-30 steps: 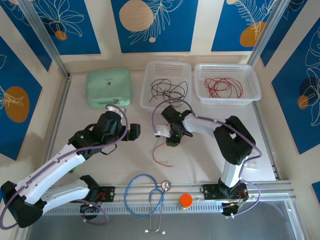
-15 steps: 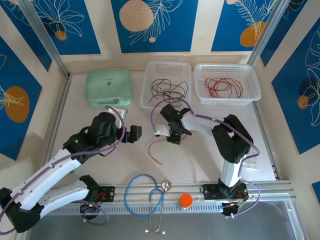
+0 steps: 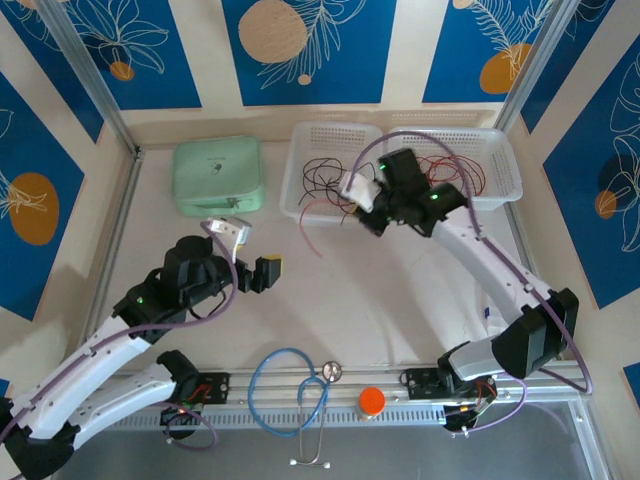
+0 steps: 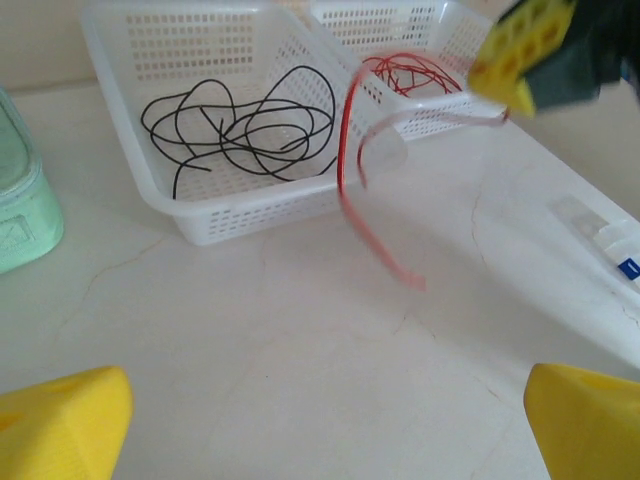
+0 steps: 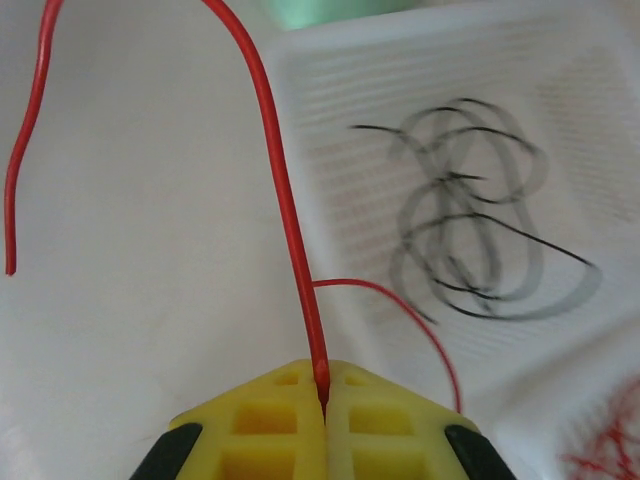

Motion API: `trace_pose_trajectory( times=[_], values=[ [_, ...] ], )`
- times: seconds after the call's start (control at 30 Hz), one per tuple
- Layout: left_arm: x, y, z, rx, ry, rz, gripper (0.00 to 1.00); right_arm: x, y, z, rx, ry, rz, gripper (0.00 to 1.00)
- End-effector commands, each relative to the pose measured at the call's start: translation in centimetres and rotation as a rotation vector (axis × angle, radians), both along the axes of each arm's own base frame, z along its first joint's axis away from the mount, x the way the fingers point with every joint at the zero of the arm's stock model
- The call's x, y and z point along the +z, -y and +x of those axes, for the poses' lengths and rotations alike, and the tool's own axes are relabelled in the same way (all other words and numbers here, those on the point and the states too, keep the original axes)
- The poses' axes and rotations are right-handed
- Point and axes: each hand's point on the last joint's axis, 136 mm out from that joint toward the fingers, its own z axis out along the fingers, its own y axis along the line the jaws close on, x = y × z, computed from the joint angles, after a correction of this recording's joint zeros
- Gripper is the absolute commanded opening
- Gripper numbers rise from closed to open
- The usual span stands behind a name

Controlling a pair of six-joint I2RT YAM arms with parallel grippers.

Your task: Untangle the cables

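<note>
Pale worktop (image 3: 400, 300) boxed in by blue patterned panels, with two white baskets at the back. The left basket (image 3: 335, 128) holds the black cables (image 3: 335, 178) and the right basket (image 3: 450, 133) holds the red cables (image 3: 470, 175), so it looks like sorting by colour. The right end effector (image 5: 323, 385) is clenched on one red cable (image 5: 285, 210), held up by the left basket's front corner so the tail dangles free, probably headed for the red pile. The left end effector (image 3: 262, 273) hangs wide open over bare worktop, gripping nothing.
</note>
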Motion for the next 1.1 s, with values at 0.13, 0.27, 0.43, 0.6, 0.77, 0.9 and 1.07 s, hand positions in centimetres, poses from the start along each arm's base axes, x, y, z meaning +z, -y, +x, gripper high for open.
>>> trace_pose_trajectory(
  times=[0.13,0.27,0.43,0.6,0.77,0.9,1.07],
  values=[
    [2.3,-3.1,1.1,0.160,0.182,-0.073,1.00,6.9,8.4,8.0,-0.419,0.158,0.178,0.00],
    [1.8,-3.5,0.9,0.171,0.173,-0.065,1.00,7.8,13.5,12.2,-0.579,0.216,0.196,0.00],
    [1.2,-3.4,0.9,0.165,0.150,-0.046,1.00,5.8,19.1,17.3,-0.704,0.228,0.186,0.00],
    [1.3,-3.6,1.1,0.180,0.154,-0.034,1.00,1.7,23.9,21.1,-0.780,0.209,0.119,0.00],
    [1.2,-4.0,1.3,0.207,0.149,-0.023,1.00,-4.2,26.9,23.0,-0.841,0.128,0.071,0.00],
    [0.9,-4.1,1.5,0.219,0.140,-0.008,1.00,-7.8,28.2,23.7,-0.887,0.060,0.078,0.00],
    [0.7,-4.1,2.0,0.235,0.137,0.008,1.00,-9.7,28.0,24.2,-0.933,-0.031,0.131,0.20]
  ],
)
